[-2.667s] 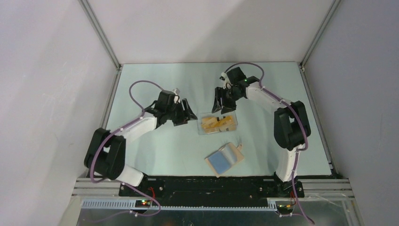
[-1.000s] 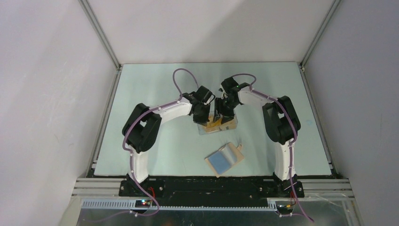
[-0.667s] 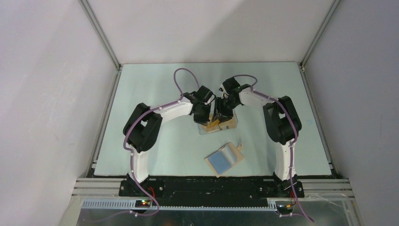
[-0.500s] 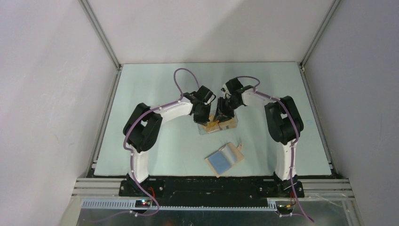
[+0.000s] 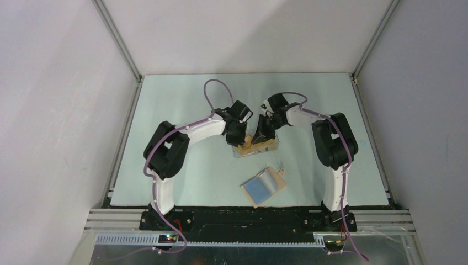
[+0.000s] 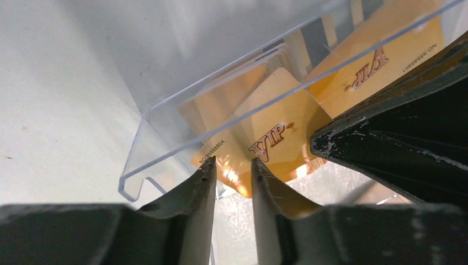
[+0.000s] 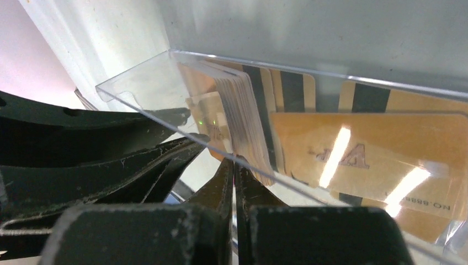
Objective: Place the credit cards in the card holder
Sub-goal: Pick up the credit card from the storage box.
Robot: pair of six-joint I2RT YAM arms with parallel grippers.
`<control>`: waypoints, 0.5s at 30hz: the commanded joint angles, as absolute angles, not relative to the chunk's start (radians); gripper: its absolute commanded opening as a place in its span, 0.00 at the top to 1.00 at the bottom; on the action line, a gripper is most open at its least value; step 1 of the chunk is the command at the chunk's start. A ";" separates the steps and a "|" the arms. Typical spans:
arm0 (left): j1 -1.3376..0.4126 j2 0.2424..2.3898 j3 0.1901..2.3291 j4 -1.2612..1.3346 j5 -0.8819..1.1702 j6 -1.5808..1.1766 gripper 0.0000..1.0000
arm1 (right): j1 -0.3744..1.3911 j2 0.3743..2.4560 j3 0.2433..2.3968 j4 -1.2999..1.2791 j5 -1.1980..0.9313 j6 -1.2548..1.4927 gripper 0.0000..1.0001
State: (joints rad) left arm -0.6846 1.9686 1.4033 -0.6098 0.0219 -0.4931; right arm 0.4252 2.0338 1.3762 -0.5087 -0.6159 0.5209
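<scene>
Credit cards [image 6: 276, 138] just beyond left fingers [image 6: 200, 199], inside clear tray [image 6: 160, 138]

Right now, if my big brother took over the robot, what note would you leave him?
Left claw: slightly open, a corner of the credit cards in its gap.
Right claw: shut under the card stack; grip unclear.
Cards: in the clear tray.
Card holder: open on the table, apart from the tray.
Done: no card seen in the holder. Left: move them all over.
</scene>
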 commanded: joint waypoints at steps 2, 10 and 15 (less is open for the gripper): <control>-0.697 1.815 1.469 -0.599 -0.030 -0.465 0.54 | 0.420 1.940 1.365 -0.532 -0.593 0.495 1.00; -0.697 1.570 1.446 -0.575 -0.079 -0.413 0.45 | 0.414 1.799 1.365 -0.549 -0.632 0.419 1.00; -0.687 1.399 1.367 -0.524 0.043 -0.353 0.41 | 0.411 1.681 1.366 -0.597 -0.736 0.334 1.00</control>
